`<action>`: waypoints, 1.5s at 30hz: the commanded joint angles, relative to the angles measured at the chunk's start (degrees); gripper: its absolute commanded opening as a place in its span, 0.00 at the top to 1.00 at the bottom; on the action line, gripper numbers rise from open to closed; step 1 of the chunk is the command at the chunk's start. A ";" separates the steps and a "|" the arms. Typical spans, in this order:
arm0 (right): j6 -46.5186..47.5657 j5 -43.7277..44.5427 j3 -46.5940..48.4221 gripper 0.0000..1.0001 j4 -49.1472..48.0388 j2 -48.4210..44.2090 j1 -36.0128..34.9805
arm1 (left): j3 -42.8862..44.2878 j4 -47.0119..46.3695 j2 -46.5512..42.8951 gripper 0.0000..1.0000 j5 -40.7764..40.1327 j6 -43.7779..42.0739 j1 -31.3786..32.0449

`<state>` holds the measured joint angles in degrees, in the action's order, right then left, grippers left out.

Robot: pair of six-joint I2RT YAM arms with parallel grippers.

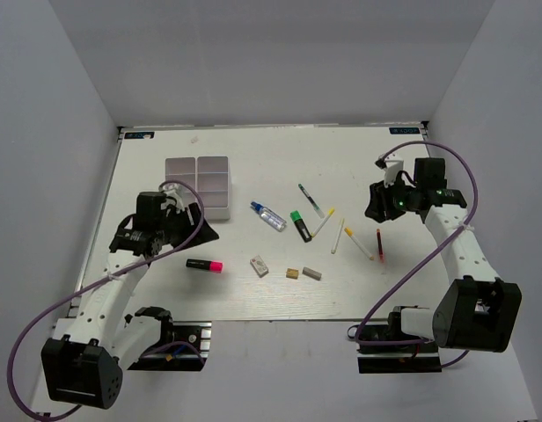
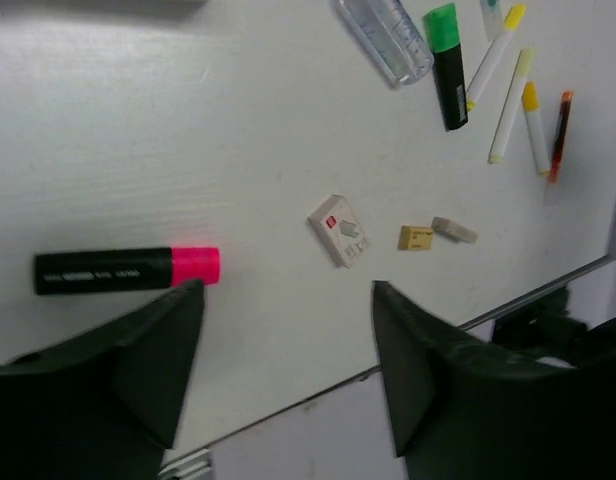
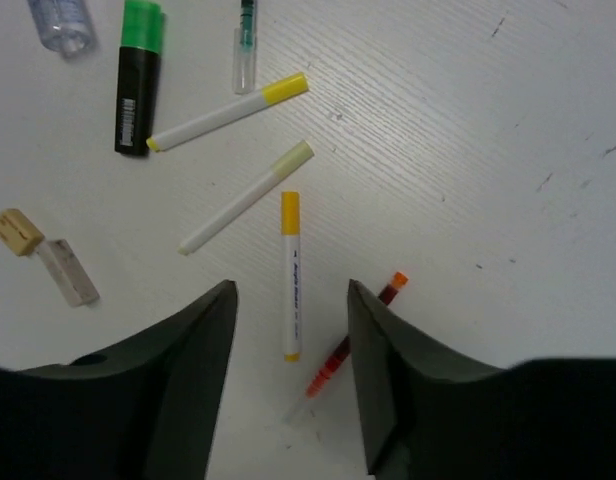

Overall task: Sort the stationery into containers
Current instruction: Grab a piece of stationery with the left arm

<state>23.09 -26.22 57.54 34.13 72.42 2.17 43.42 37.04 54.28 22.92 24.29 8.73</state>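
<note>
The white divided tray (image 1: pixel 198 185) sits at the far left. The black-pink marker (image 1: pixel 204 265) lies just below my left gripper (image 1: pixel 203 229), which is open and empty; in the left wrist view the marker (image 2: pixel 126 268) is beside the left fingertip. White (image 1: pixel 260 265), tan (image 1: pixel 291 273) and grey (image 1: pixel 312 272) erasers lie mid-table. The blue bottle (image 1: pixel 268 215), black-green highlighter (image 1: pixel 300 224), yellow-tipped sticks (image 1: pixel 338 236) and red pen (image 1: pixel 378 243) lie right of centre. My right gripper (image 3: pixel 291 288) is open above one stick (image 3: pixel 290 275), with the red pen (image 3: pixel 353 340) by its right finger.
A thin clear pen with a green tip (image 1: pixel 308 200) lies beyond the highlighter. White walls close in the table on three sides. The table's near edge (image 2: pixel 288 405) runs well in front of the left gripper.
</note>
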 commanded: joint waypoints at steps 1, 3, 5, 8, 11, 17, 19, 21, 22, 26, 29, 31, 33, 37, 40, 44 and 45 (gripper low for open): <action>1.96 -2.87 -0.93 0.43 1.47 -1.58 0.11 | -2.72 3.04 -0.84 0.32 -1.55 7.77 0.15; 1.96 -3.14 -2.25 0.31 1.20 -2.37 0.02 | -3.95 5.66 -1.37 0.39 -3.05 9.45 0.67; 1.87 -3.66 -3.83 0.23 0.76 -2.90 0.02 | -4.48 6.73 -2.60 0.40 -3.05 8.85 0.67; 1.78 -4.45 -5.68 0.20 -0.20 -3.60 0.02 | -6.14 7.35 -3.22 0.30 0.18 6.12 1.19; 1.69 -4.89 -5.86 0.18 -0.82 -3.08 0.02 | -6.86 5.95 0.02 0.15 3.71 4.89 1.90; 1.69 -6.39 -4.89 0.17 -0.82 -1.23 -0.06 | -4.04 6.56 4.87 0.12 -4.27 13.56 4.27; 1.52 -6.39 -4.98 0.17 -1.25 -1.49 0.02 | -5.35 7.17 4.17 0.12 -8.14 21.10 4.98; 1.52 -6.22 -5.42 0.16 -1.26 -2.02 0.11 | -6.59 7.70 2.15 0.12 -11.57 26.22 5.68; 1.43 -6.30 -5.59 0.16 -1.61 -2.46 0.20 | -7.11 7.70 1.45 0.12 -12.97 28.42 6.20; 1.25 -6.21 -7.70 0.16 -2.22 -3.16 0.11 | -6.60 12.43 0.12 0.13 -20.26 40.71 6.82; 1.17 -6.30 -8.23 0.16 -2.49 -3.25 0.11 | -3.96 15.60 3.89 0.13 -23.60 44.77 6.82; 1.34 -6.21 -8.41 0.14 -2.75 -3.43 0.20 | -3.25 15.61 5.30 0.13 -24.66 46.01 6.82; 1.60 -6.04 -8.76 0.14 -2.84 -3.60 0.20 | -2.73 13.17 6.01 0.13 -26.17 47.68 6.82; 1.87 -5.77 -9.28 0.14 -3.10 -3.69 0.29 | -1.50 10.69 11.27 0.14 -26.69 49.70 6.82; 1.78 -5.77 -9.55 0.14 -3.10 -3.69 0.20 | 0.09 12.00 17.33 0.17 -26.70 50.41 6.82; 1.69 -4.99 -9.81 0.14 -3.37 -3.69 0.20 | 0.79 13.50 20.16 0.22 -26.70 50.94 6.82; 1.69 -4.90 -9.81 0.14 -3.63 -3.69 0.20 | 0.79 13.50 20.16 0.22 -26.70 50.94 6.82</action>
<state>24.47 -31.18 48.84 32.40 70.08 2.20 42.68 49.52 75.26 -2.39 73.63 15.35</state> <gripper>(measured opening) 0.856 0.786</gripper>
